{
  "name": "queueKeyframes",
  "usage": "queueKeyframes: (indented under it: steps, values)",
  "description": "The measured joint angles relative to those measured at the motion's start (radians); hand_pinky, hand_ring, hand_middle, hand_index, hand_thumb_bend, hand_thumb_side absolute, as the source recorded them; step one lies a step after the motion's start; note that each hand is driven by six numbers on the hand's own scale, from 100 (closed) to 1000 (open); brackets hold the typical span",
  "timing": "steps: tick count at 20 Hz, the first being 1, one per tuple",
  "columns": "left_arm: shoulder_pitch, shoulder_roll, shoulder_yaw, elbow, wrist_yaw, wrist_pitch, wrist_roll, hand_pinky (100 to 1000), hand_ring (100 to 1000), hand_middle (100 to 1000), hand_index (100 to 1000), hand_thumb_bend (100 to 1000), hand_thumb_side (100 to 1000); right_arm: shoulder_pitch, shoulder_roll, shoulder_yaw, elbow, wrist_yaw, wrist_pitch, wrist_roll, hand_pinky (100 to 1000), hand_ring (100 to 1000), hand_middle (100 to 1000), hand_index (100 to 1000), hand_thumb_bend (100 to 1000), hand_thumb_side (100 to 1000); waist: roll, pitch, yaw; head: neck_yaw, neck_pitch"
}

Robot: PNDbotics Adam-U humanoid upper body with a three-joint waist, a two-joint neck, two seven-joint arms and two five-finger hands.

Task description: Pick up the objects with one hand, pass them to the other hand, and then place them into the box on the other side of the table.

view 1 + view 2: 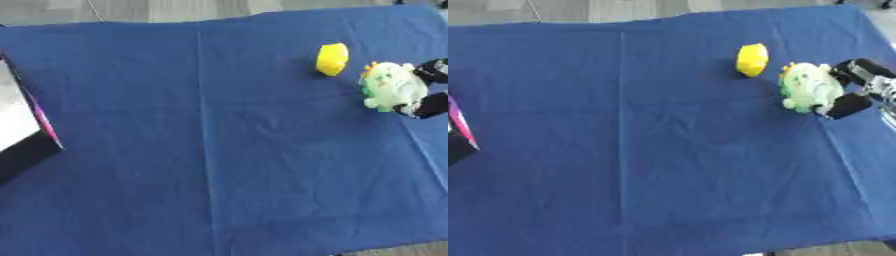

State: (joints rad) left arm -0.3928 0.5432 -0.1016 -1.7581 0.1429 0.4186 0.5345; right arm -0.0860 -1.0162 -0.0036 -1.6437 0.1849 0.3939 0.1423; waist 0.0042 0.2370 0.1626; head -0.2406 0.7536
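Note:
A pale green and white soft toy point(808, 87) lies at the right side of the blue cloth. My right hand point(857, 90) comes in from the right edge with its black fingers point(843, 106) curled against the toy's right side, one above and one below. A yellow object point(752, 59) rests on the cloth just left of and behind the toy, apart from the hand. The box point(22, 127) stands at the left edge, white inside with a black wall and a pink rim. My left hand shows in neither view.
The blue cloth point(219, 150) covers the table and has a crease running front to back near its middle. Grey floor shows beyond the far edge and at the lower right corner.

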Motion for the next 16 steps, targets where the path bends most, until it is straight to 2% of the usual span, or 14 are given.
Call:
queueKeyframes:
  steps: [7, 15, 16]
  values:
    - [0.003, 0.0, 0.003, 0.0, -0.003, -0.001, -0.001, 906, 725, 721, 795, 100, 918, 0.017, 0.0, -0.003, -0.08, -0.047, -0.002, -0.029, 909, 705, 376, 457, 304, 100, 0.0, 0.0, -0.004, 0.012, 0.001]
    - [0.006, 0.002, 0.006, 0.0, -0.003, -0.001, -0.001, 907, 722, 717, 792, 100, 911, 0.048, 0.014, -0.026, -0.171, -0.097, 0.003, -0.076, 882, 691, 348, 443, 299, 100, 0.0, -0.001, -0.009, 0.028, 0.001]
    - [0.006, 0.002, 0.006, 0.0, -0.003, -0.001, -0.001, 907, 722, 717, 792, 100, 910, 0.053, 0.018, -0.031, -0.184, -0.107, 0.001, -0.083, 875, 690, 344, 441, 380, 100, 0.0, -0.001, -0.01, 0.032, 0.001]
